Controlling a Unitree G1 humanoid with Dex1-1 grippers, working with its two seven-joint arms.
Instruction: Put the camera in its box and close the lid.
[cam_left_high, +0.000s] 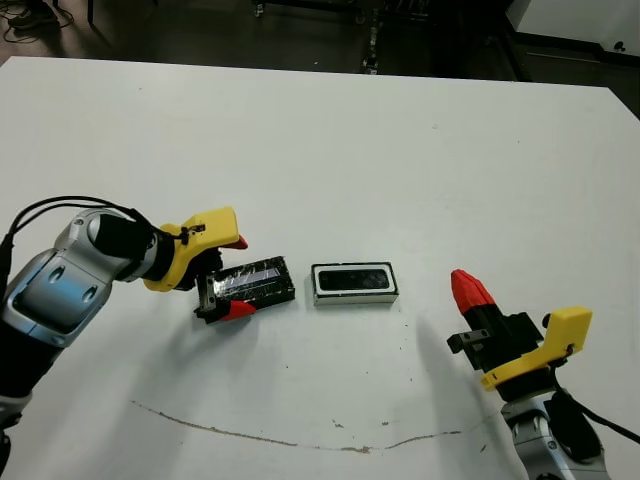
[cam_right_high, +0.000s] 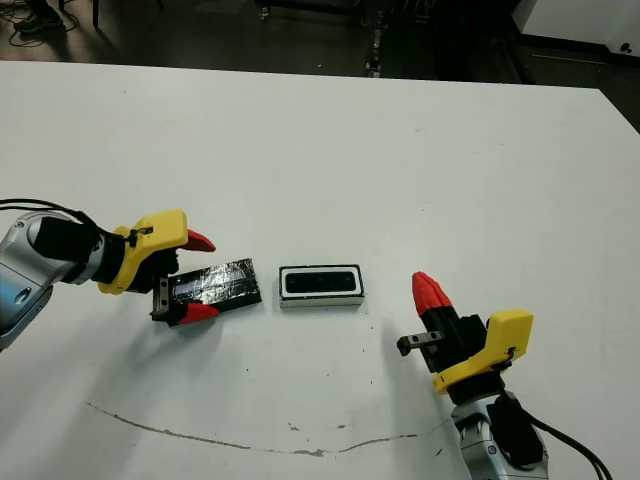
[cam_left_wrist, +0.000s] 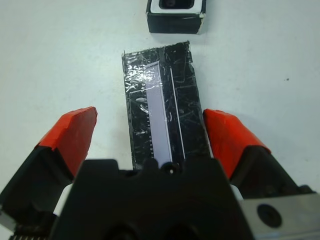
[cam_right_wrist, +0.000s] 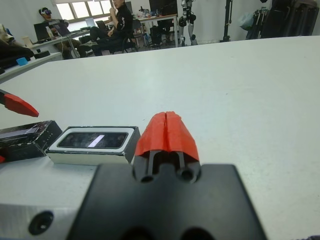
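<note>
From my head camera, my left gripper (cam_left_high: 226, 276) is spread wide around one end of the lid (cam_left_high: 255, 283), which lies flat on the white table (cam_left_high: 400, 150). Just beside it sits the box (cam_left_high: 354, 283) with the camera (cam_left_high: 353, 279) inside. My right gripper (cam_left_high: 472, 292) is shut.

In my left wrist view, both red fingers (cam_left_wrist: 75, 131) stand on either side of the lid (cam_left_wrist: 162, 112), one touching its edge.

In my right wrist view, my fingers (cam_right_wrist: 167, 131) are pressed together, holding nothing.

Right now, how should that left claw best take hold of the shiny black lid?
Probably across its two long edges at the near end: the lid lies flat, lengthwise between the open left gripper, one finger already on each side.
</note>
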